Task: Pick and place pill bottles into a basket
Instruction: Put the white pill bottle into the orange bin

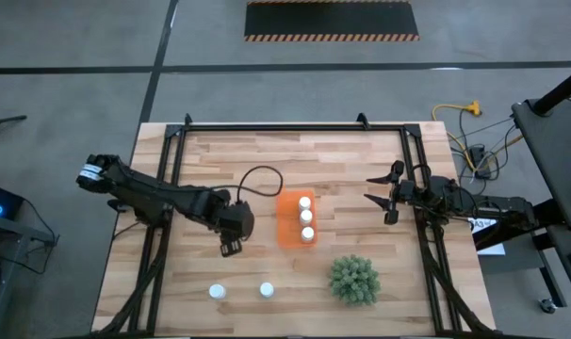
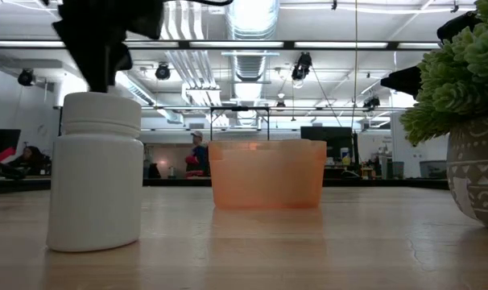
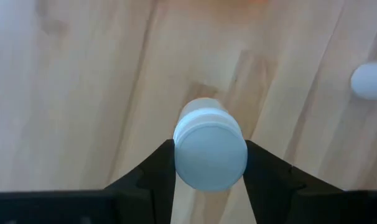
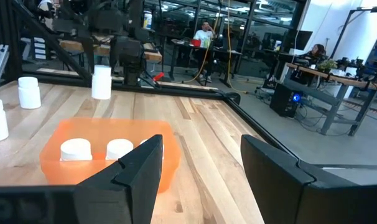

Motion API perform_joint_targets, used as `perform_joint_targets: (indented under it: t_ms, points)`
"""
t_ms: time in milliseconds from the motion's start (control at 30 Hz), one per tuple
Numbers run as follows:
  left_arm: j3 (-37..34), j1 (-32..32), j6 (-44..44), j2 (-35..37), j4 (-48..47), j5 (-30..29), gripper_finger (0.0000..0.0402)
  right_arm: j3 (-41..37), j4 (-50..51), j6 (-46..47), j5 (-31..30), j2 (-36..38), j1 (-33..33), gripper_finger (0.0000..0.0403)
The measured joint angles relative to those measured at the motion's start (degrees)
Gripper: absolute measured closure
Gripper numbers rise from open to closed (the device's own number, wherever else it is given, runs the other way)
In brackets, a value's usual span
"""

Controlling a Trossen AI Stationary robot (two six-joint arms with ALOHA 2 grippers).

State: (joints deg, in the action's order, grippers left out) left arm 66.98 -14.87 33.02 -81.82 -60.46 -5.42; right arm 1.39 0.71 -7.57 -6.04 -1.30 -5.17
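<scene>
While the right gripper (image 1: 380,195) jaws gape, left gripper (image 3: 210,163) jaws clamp a smooth white cylindrical bottle (image 3: 209,148).

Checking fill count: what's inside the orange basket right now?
Three white pill bottles stand in one row along one side of the basket. Its other half shows bare orange floor; nothing looks hidden from above.

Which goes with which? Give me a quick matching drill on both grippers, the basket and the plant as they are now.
Column A:
1. left gripper
2. right gripper
3. basket
4. plant

Column B:
a. green and spiky
b. closed on one pill bottle
c. open, empty
d. three pill bottles inside

Pairs: 1-b, 2-c, 3-d, 4-a
</scene>
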Motion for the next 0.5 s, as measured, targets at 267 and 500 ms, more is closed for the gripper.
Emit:
perform_joint_targets:
  t_ms: [267,500]
  points:
    - [5.8,6.0,-6.1,-2.2,-1.2,0.8,0.0265,0.0,0.0,-0.1,0.0,0.0,0.0,0.0197]
    - [14.3,10.4,-12.7,-10.1,-5.8,1.1,0.0265,0.0,-0.1,0.0,-0.1,-0.1,0.0,0.0197]
